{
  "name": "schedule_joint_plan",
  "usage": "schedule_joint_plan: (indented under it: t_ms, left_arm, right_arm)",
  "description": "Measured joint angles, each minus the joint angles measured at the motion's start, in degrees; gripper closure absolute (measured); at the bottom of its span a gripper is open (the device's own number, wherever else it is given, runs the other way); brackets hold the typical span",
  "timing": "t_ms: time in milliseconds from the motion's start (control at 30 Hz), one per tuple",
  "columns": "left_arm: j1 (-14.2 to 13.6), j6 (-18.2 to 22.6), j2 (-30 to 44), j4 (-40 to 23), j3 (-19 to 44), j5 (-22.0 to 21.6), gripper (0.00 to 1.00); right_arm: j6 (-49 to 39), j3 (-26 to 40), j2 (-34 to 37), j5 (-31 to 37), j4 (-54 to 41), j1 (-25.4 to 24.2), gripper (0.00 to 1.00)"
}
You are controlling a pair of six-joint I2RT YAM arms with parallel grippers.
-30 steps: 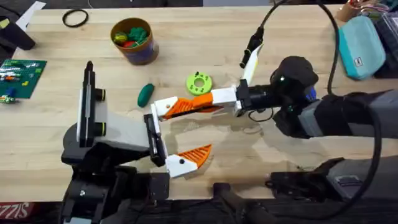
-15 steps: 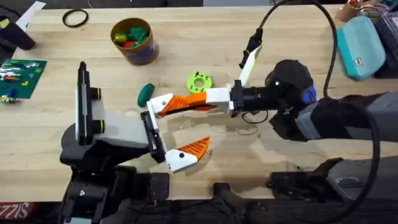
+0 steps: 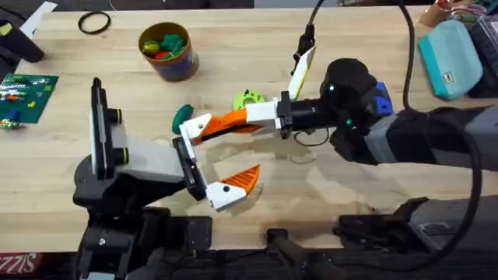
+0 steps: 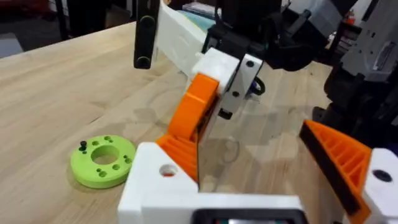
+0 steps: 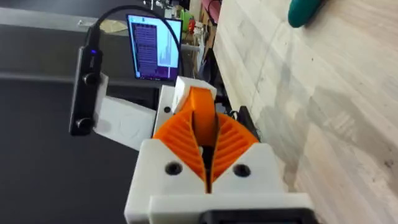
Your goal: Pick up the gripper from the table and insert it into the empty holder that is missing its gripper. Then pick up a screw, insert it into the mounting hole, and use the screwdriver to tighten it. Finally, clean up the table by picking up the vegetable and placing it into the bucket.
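We see the right gripper [image 3: 204,127] clenched on the left gripper's upper finger [image 4: 186,127]; left gripper [image 3: 210,159] spread wide. Green vegetable [image 3: 182,117] just behind, bucket [image 3: 166,51] farther back. Risk: a twist or slip sweeps the vegetable away.

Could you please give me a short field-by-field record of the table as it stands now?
left end effector: open
right end effector: shut, tips against one finger of the left one
vegetable: green, on the table beside those tips
bucket: upright, holding colourful pieces
green disc: flat on the table
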Motion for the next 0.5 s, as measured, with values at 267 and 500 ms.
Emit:
schedule_joint_plan:
  t_ms: [267,500]
  left_arm:
    - [0.1,-0.3,0.0,0.1,0.0,-0.9,0.014]
    - [0.2,-0.5,0.0,0.2,0.0,-1.9,0.014]
  right_arm:
    - [-1.1,0.0,-0.1,2.2,-0.1,1.1,0.994]
    - [-1.1,0.1,-0.1,4.7,0.1,2.1,0.994]
